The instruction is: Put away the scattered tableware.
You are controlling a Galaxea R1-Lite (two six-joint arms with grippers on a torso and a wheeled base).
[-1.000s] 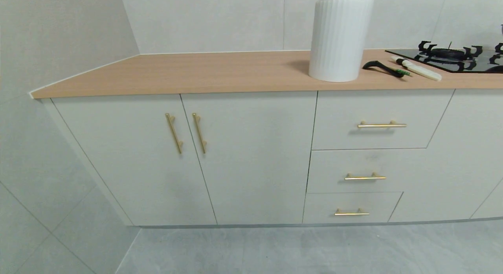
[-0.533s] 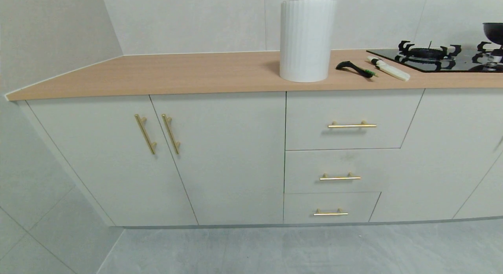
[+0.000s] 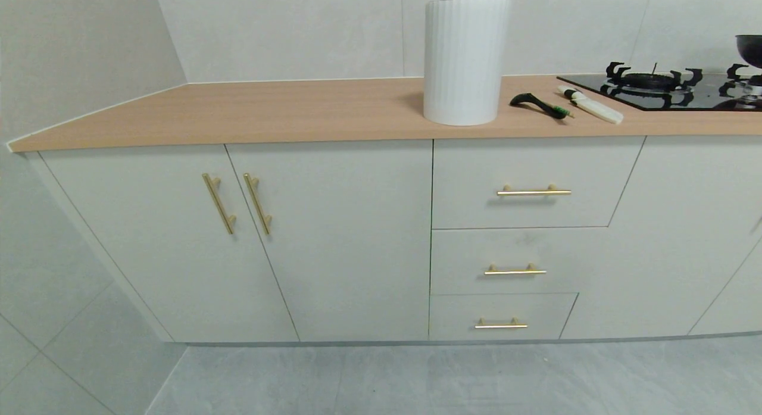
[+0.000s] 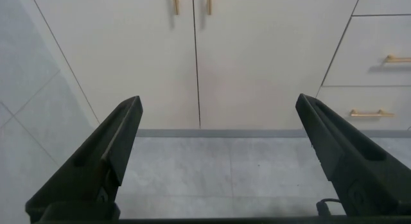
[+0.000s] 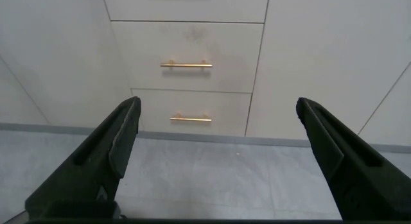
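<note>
Bench (image 3: 268, 108) — white jar (image 3: 461, 61) upright | black utensil (image 3: 536, 103), white utensil (image 3: 592, 104) flat, just right of white jar | left end effector (image 4: 217, 103) wide apart | right end effector (image 5: 217, 105) wide apart

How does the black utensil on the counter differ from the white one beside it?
The black utensil is dark and curved; the white utensil is pale and straight. The black one lies nearer the ribbed white container, the white one nearer the cooktop. Both lie flat on the wooden countertop.
</note>
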